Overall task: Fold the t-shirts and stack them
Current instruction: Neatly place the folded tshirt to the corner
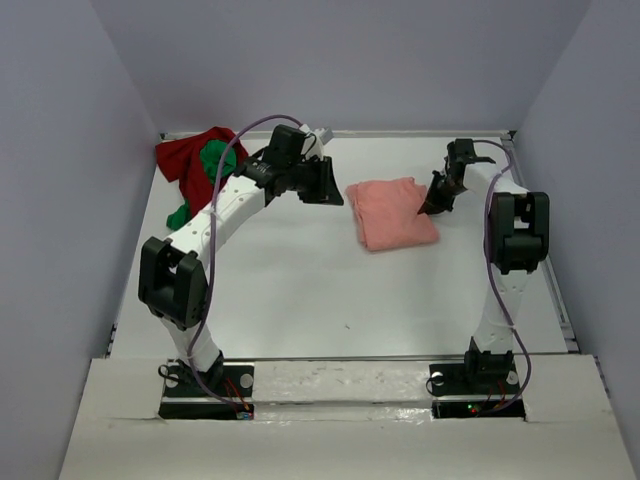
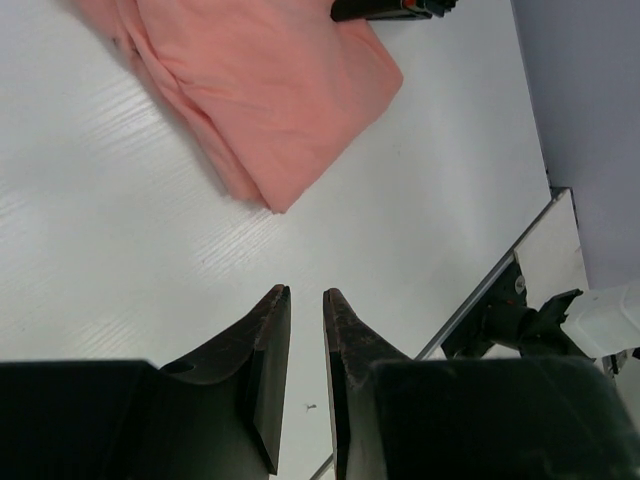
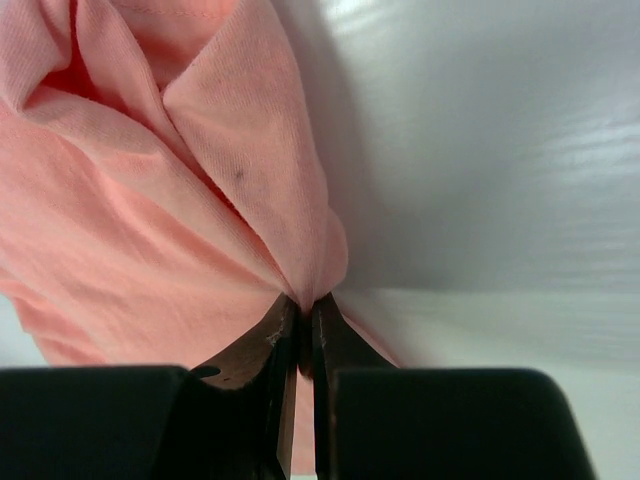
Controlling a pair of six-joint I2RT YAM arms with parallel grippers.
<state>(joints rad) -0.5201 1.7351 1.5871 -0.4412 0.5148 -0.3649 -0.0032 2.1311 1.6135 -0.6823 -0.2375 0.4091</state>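
Right wrist view: right gripper (image 3: pixel 303 312) pinching an edge of the folded salmon-pink cloth t-shirt (image 3: pixel 150 220) on the white table (image 1: pixel 300 300), left gripper (image 2: pixel 306 296) (in the top external view) narrow, empty, high above the table; folding in hand, next likely needs lifting that edge over.

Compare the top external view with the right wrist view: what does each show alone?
Only the top external view shows the dark red t-shirt and green t-shirt heaped at the far left, and the left pincer. Only the right wrist view shows the right pincer shut on a fold of cloth. Both show the salmon-pink t-shirt.
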